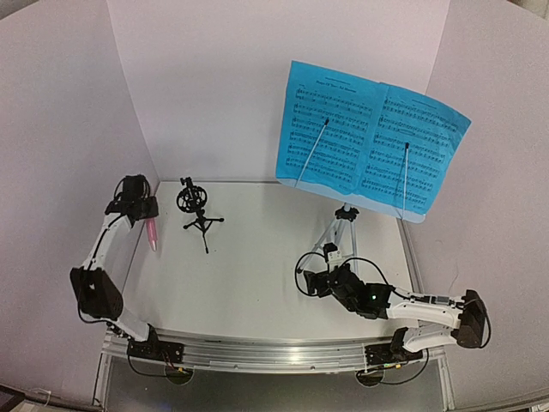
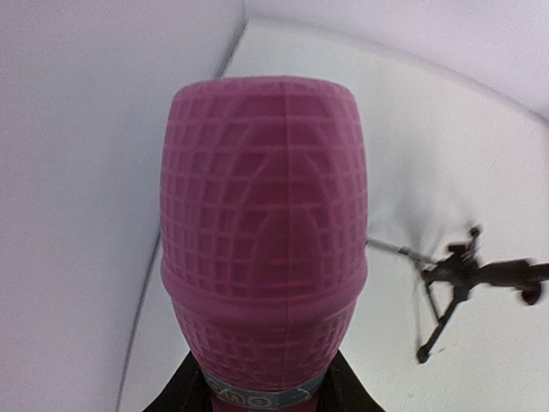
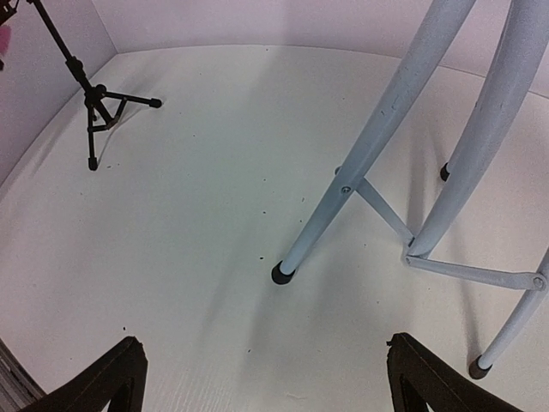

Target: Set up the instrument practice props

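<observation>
Seen from above, a white table [image 1: 257, 266] is walled in by pale panels, with two robot arms mounted at its near edge. The left fingers [image 2: 182, 388] are clamped on the lower body of a pink microphone [image 2: 262, 240], which hangs head up at the far left, close to the side wall and just clear of the table. Just right of it, a small black tripod mic mount [image 1: 198, 211] stands upright with an empty ring clip. At the far right stands a pale-blue music stand [image 1: 345, 225] on silver tripod legs; two blue sheet-music pages [image 1: 369, 137] rest side by side on its tray (each pinned by a thin white arm). The right fingers [image 3: 110, 379] are spread wide, holding nothing, low over the table near the stand's feet.
</observation>
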`<state>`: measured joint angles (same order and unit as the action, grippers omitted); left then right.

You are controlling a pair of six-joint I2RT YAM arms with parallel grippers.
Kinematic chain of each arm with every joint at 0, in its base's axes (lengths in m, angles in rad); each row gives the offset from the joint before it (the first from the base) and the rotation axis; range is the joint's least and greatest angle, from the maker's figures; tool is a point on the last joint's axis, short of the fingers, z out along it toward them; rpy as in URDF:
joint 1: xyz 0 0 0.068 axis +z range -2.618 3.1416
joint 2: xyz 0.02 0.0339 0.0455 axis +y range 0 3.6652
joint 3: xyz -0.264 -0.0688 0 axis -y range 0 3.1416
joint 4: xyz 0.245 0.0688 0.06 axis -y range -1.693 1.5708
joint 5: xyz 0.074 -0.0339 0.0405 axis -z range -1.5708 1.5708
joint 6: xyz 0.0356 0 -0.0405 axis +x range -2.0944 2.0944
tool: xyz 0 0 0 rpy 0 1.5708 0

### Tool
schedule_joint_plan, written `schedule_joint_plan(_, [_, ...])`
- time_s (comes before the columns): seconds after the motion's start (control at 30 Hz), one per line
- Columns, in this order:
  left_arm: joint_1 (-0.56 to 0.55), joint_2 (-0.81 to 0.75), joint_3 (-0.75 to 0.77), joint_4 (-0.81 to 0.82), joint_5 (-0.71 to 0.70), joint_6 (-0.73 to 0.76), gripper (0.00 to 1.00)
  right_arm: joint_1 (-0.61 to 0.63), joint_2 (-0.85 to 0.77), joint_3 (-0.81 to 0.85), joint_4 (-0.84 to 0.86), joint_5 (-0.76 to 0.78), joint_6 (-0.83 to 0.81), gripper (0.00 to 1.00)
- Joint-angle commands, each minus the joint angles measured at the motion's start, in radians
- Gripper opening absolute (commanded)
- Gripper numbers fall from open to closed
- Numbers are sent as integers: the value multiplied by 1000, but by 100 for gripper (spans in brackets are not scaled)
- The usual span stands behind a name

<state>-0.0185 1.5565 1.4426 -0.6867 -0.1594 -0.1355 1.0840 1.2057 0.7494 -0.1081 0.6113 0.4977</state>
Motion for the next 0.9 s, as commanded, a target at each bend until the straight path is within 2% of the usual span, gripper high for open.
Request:
schedule_joint_plan(0.0, [2, -249, -2, 360, 99, 172, 10, 1, -20, -1, 0, 16, -9, 95])
schedule_joint_plan(0.1, [-6, -311, 15, 502, 257, 166, 12, 1, -19, -1, 0, 20, -13, 95])
schedule_joint_plan(0.23, [-61, -320, 81, 590, 363, 118, 12, 1, -14, 4, 0, 17, -19, 95])
schedule_joint_plan(0.37, [-175, -336, 63, 654, 425, 109, 13, 1, -21, -1, -1, 21, -14, 96])
schedule_joint_plan(0.47, [-227, -362, -28, 734, 503, 119, 12, 1, -29, -11, -1, 22, -9, 96])
schedule_joint_plan(0.6, [-240, -367, -123, 848, 537, 151, 12, 2, -37, -22, -1, 31, -10, 96])
schedule_joint_plan(0.73, [-242, -328, -134, 927, 586, 170, 11, 1, -47, -30, -1, 34, -11, 96])
schedule_joint_plan(0.87, [-244, -305, -143, 948, 571, 172, 9, 1, -61, -34, -1, 37, -10, 96])
